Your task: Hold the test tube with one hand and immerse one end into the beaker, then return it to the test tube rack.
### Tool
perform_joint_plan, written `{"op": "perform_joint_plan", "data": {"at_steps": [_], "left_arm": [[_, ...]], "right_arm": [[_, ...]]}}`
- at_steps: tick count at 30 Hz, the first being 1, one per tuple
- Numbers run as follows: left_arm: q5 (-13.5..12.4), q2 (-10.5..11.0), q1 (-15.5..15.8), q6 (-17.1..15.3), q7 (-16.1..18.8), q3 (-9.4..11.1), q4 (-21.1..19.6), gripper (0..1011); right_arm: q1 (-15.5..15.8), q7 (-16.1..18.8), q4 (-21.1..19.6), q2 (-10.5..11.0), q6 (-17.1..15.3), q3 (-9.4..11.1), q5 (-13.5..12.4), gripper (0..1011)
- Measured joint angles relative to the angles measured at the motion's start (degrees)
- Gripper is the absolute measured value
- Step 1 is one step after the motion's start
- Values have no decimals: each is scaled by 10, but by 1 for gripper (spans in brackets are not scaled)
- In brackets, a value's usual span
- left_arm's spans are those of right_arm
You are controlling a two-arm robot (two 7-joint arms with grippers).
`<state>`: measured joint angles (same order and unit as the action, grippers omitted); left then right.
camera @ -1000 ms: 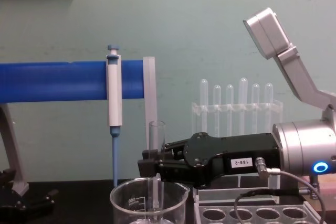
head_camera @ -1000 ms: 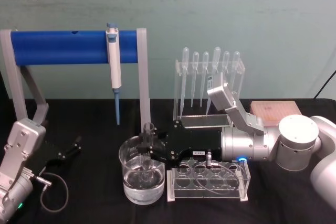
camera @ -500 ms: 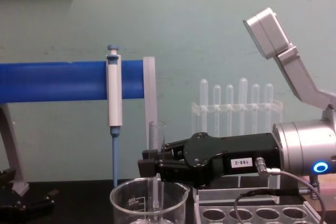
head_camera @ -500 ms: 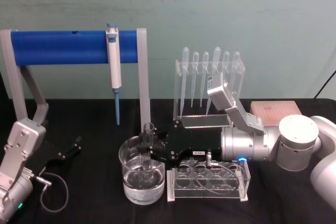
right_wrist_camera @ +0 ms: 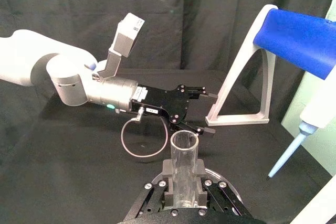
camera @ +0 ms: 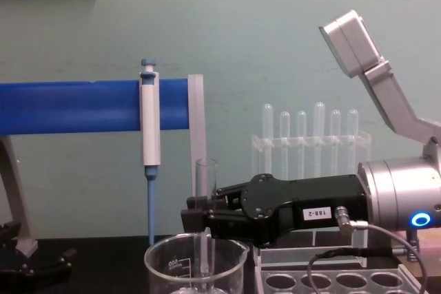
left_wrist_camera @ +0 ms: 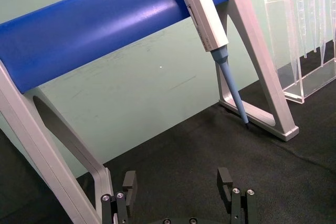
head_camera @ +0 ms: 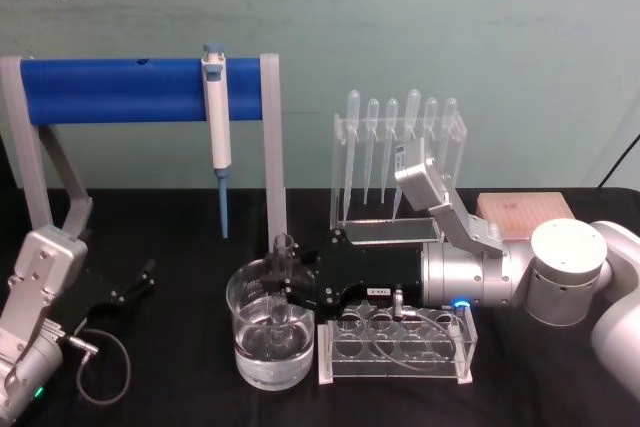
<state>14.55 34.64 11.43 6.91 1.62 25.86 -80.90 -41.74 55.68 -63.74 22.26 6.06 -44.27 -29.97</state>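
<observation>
- The blue bar stand (head_camera: 130, 90) stood at the back left of the black table, with the blue-and-white pipettor (head_camera: 216, 117) hanging from it.
- My right gripper (head_camera: 283, 290) reached in from the right, level above the beaker's rim, its jaws closed on the test tube just below the flared top.
- The beaker (head_camera: 245, 342) sat front and centre, partly filled with clear liquid.
- The test tube rack (head_camera: 330, 357) stood just beside the beaker on its right, under my right wrist.
- My left gripper (left_wrist_camera: 177, 182) rested low at the left, well apart, jaws wide open and holding nothing.
- The test tube (camera: 205, 177) stood upright, its lower part down inside the beaker.
</observation>
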Motion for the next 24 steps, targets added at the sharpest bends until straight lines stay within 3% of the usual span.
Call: {"op": "perform_joint_plan", "data": {"at_steps": [24], "left_arm": [[0,0,0,0,0,0,0,1000]], "right_arm": [[0,0,0,0,0,0,0,226]]}}
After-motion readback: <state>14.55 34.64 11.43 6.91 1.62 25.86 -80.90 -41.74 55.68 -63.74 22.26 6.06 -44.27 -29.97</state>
